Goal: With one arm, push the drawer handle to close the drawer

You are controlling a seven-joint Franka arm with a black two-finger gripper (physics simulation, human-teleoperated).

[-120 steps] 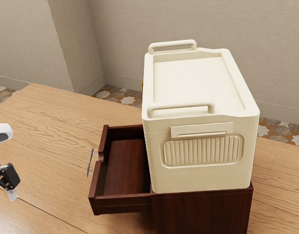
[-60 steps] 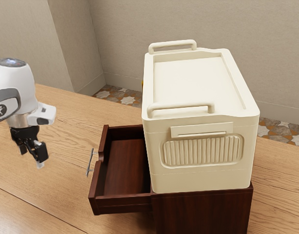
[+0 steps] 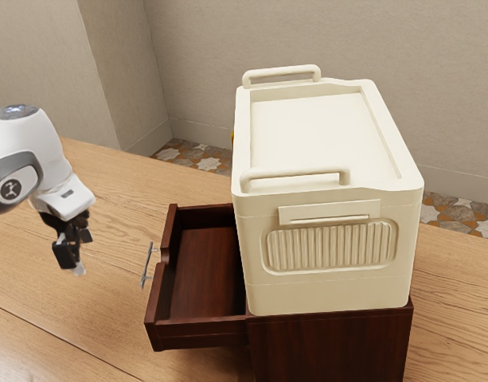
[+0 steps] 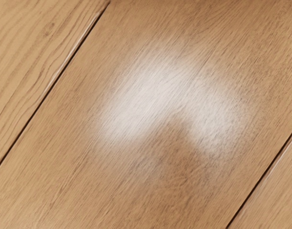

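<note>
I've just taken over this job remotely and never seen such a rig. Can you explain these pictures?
The machine is a single jointed robot arm ending in a black two-finger gripper. One camera stands beside the arm; in that exterior view the arm comes in from the left. The other camera rides on the arm's hand and looks onto the wooden table, where a pale patch shows.

On the table is a dark wooden cabinet with a large cream box on top. Its drawer is pulled out toward the exterior view's left, and a thin metal handle is on its front.

The gripper is open, holds nothing, and hangs clear of the handle, with a gap between them. The job is to push that handle so the drawer closes.
</note>
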